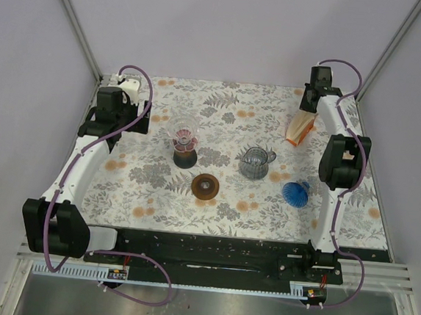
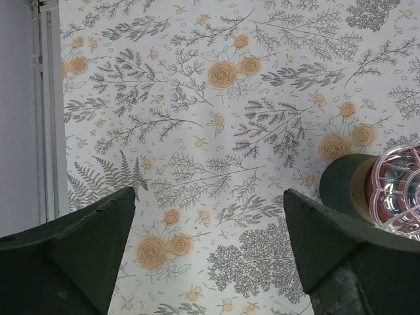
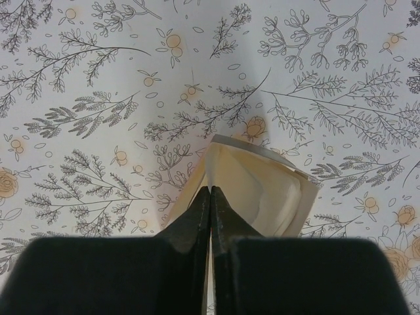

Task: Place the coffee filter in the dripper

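My right gripper (image 3: 210, 190) is shut on the edge of a cream paper coffee filter (image 3: 262, 190), which fans out beyond the fingertips above the floral table cloth. In the top view it (image 1: 308, 107) is at the back right, with the cream and orange pack of filters standing below it. A clear pink glass dripper (image 1: 186, 138) stands on a dark base left of centre; its rim shows at the right edge of the left wrist view (image 2: 400, 190). My left gripper (image 2: 210, 216) is open and empty over the cloth, at the back left in the top view (image 1: 141, 118).
A glass pitcher (image 1: 256, 164) stands in the middle of the table. A blue ribbed cone (image 1: 296, 193) lies to its right front. A brown round disc (image 1: 206, 185) lies in front of the pink dripper. Metal frame posts stand at the back corners.
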